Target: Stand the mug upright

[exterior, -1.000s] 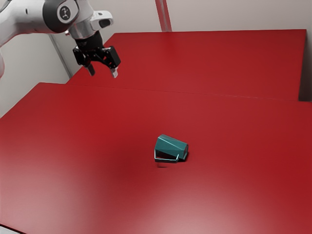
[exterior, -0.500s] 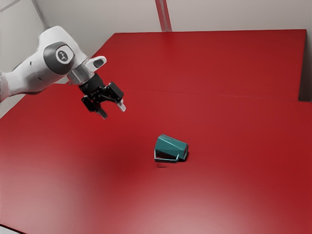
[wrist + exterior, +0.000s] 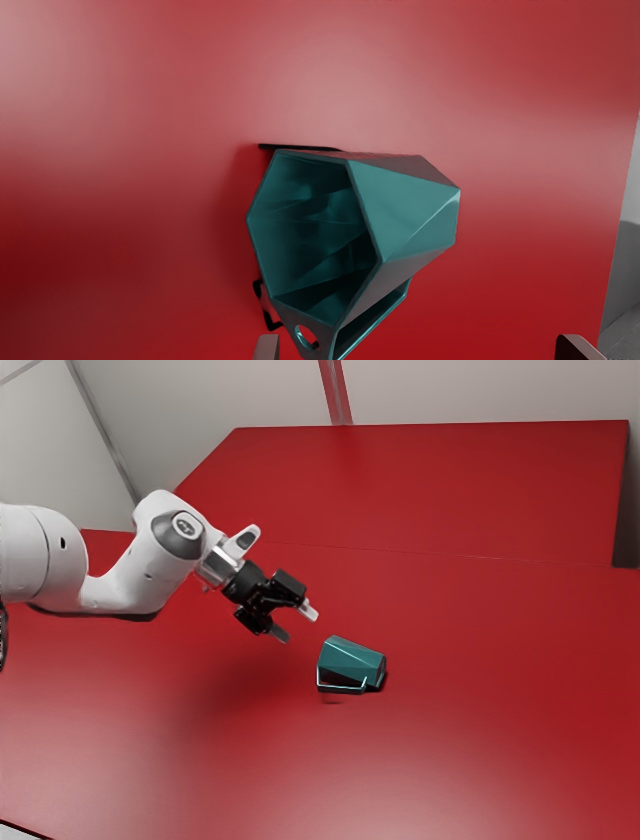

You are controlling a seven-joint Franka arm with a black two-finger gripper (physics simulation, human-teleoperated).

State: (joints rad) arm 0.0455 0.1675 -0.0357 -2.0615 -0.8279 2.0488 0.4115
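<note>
The wrist view cuts off the end of the handle (image 3: 325, 345) on the faceted teal mug (image 3: 352, 658), and the mug's underside is hidden. It lies on its side on the glossy red table (image 3: 480, 740), just beyond the black two-finger hand (image 3: 295, 623), mouth towards it; the hand is spread open, gripping nothing.

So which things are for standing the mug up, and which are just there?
For the job:
- teal mug, lying on its side
- black gripper, open, near the mug
- white arm, carrying the gripper

Just there:
- red table, holding up the mug
- pale wall, behind the table
- red strip, against the wall
</note>
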